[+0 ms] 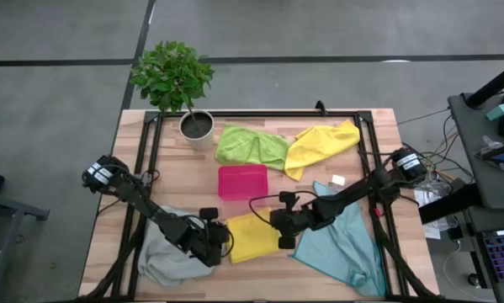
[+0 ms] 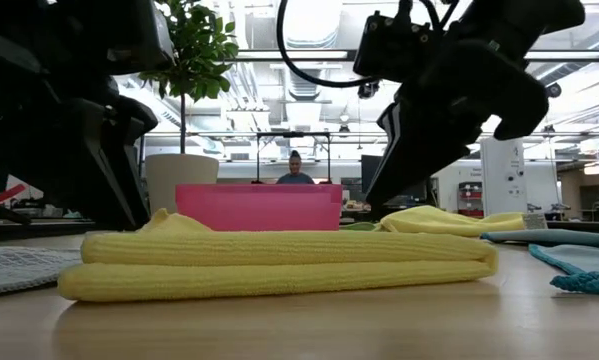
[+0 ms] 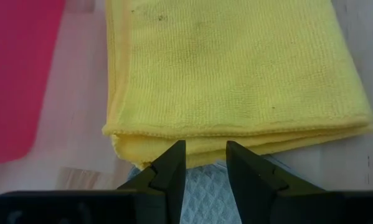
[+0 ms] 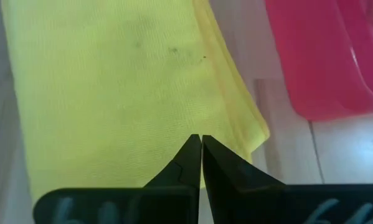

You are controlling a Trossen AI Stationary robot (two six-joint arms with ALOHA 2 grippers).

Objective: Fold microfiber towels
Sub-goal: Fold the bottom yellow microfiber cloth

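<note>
A yellow towel (image 1: 253, 238) lies folded into a flat rectangle on the table near the front, its layered edges showing in the low view (image 2: 279, 262). My left gripper (image 3: 205, 149) is open, low at the towel's left edge, over the grey towel (image 1: 169, 255). My right gripper (image 4: 200, 139) is shut, and in the low view it stands a little above the towel's right part (image 2: 377, 208). The teal towel (image 1: 346, 244) lies spread at the front right. The lime green towel (image 1: 250, 145) and the second yellow towel (image 1: 323, 143) lie crumpled at the back.
A pink tray (image 1: 242, 182) stands just behind the folded towel. A potted plant (image 1: 196, 124) stands at the back left. A black frame (image 1: 260, 114) runs round the table. Bare wood shows between the tray and the left edge.
</note>
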